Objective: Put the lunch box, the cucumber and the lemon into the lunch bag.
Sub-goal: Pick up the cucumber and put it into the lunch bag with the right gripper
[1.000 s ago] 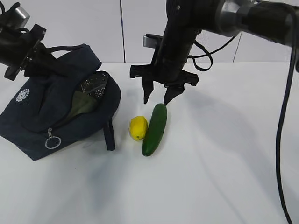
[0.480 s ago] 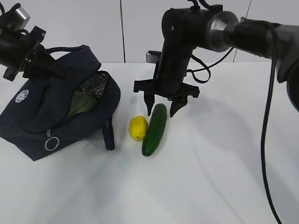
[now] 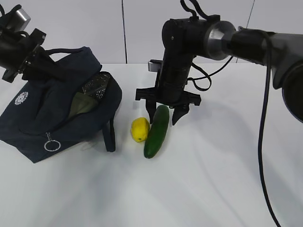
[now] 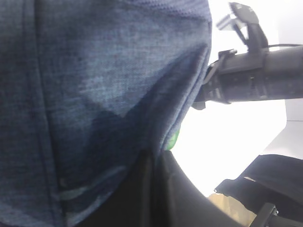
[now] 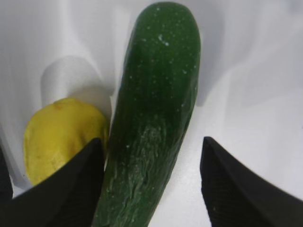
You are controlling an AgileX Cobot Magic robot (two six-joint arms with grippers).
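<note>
lunch bag (image 3: pixel 52 116) open, lunch box (image 3: pixel 85 102) inside

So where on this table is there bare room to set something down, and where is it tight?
Bare white table runs along the front edge and right of the cucumber. It is crowded on the left: the lunch bag, the lemon against the cucumber, and the right gripper straddling the cucumber's far end.
</note>
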